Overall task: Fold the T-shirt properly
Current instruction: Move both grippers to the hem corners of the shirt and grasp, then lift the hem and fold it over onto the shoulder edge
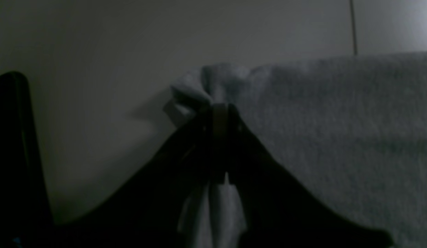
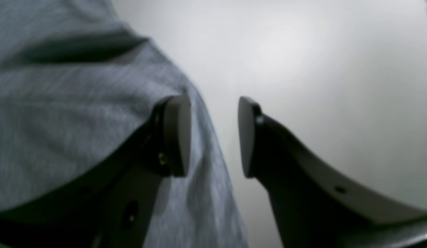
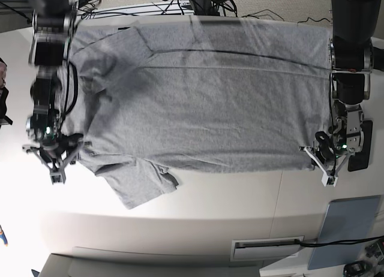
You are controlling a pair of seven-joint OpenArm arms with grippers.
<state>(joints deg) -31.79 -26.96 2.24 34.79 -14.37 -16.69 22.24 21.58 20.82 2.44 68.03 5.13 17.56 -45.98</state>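
We see the left gripper (image 1: 220, 113) with its jaws pressed together on a bunched fold of the T-shirt (image 3: 198, 91), the grey cloth puckering up just past the fingertips and a strip of it hanging down between the dark fingers (image 1: 265, 172). In the base view this gripper (image 3: 329, 160) sits at the T-shirt's hem corner, on that view's right. The right gripper (image 2: 213, 136) has its jaws spread apart with nothing between the pads (image 2: 177, 134); one finger lies over the T-shirt's edge and the other hangs over the bare white table (image 2: 303, 51). In the base view it (image 3: 54, 154) stands at the T-shirt's opposite side, just beside the nearer sleeve (image 3: 141, 181). The T-shirt lies spread flat across the table (image 3: 228, 205), plain grey side up, neck end toward the right gripper and hem toward the left one. Beyond the hem corner a grey-blue pad (image 3: 345, 232) rests on the table.
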